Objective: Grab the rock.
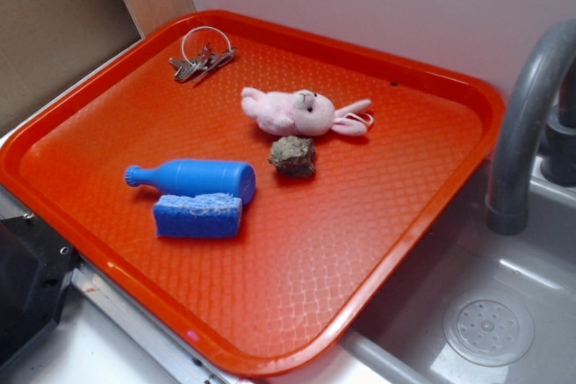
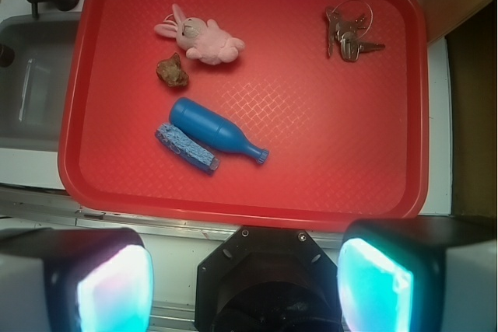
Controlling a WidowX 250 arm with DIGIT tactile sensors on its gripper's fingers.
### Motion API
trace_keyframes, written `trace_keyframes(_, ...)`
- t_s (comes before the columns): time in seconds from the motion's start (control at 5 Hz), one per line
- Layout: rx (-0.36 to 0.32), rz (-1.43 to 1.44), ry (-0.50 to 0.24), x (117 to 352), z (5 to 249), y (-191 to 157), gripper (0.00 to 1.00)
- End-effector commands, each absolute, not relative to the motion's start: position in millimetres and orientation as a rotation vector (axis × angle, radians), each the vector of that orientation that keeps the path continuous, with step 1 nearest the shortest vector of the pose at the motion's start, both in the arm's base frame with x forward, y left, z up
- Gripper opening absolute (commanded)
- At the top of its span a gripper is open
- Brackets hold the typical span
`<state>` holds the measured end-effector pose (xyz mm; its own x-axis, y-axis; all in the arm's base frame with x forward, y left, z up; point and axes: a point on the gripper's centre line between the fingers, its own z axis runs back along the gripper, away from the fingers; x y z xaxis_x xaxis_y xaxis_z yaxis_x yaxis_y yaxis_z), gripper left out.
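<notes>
While the claw [image 2: 245, 277] hangs high above the near edge of the orange tray [image 1: 423, 222], its two pads [image 2: 117, 285] sit wide apart with nothing between them, well clear of everything on the tray.

Rock [image 1: 292, 156] lies on the tray surface, just beside the pink plush bunny [image 1: 301, 112], on the side of the bunny's head that faces the tray's middle. Whether rock and bunny touch or leave a thin gap, I cannot tell. In the wrist view the rock [image 2: 172, 70] shows as a lumpy grey-brown lump just below the bunny [image 2: 201, 38].

Relative to the rock:
- blue bottle [image 1: 193, 177] lies on its side nearby, toward the tray's left rim in the exterior view, cap end pointing away from the rock
- blue sponge block [image 1: 198, 216] rests against the bottle's far side, away from the rock
- key ring with keys [image 1: 202, 56] sits well apart, near the tray's back corner, beyond the bunny

Tray rests on the bench beside a grey sink [image 1: 490, 312] with a grey faucet [image 1: 531, 114].
</notes>
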<state>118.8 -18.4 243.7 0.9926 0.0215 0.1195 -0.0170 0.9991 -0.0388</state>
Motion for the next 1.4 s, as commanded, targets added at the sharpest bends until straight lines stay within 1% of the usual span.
trace_keyframes(0.0,-0.038,0.019,-0.12,118.8,243.7,-18.4,1.0)
trace_keyframes(0.2,-0.002,-0.05,-0.157,134.5,229.1,-22.6,1.0)
trace_keyframes(0.4,0.011,-0.121,-0.164,151.8,214.0,-30.7,1.0)
trace_keyframes(0.6,0.007,-0.371,-0.21,193.3,178.0,-53.6,1.0)
trace_keyframes(0.8,-0.001,-0.514,-0.222,224.2,151.5,-70.5,1.0)
trace_keyframes(1.0,0.016,-0.596,-0.23,246.4,131.7,-83.1,1.0)
trace_keyframes(1.2,0.05,-0.648,-0.173,252.0,105.9,-98.0,1.0)
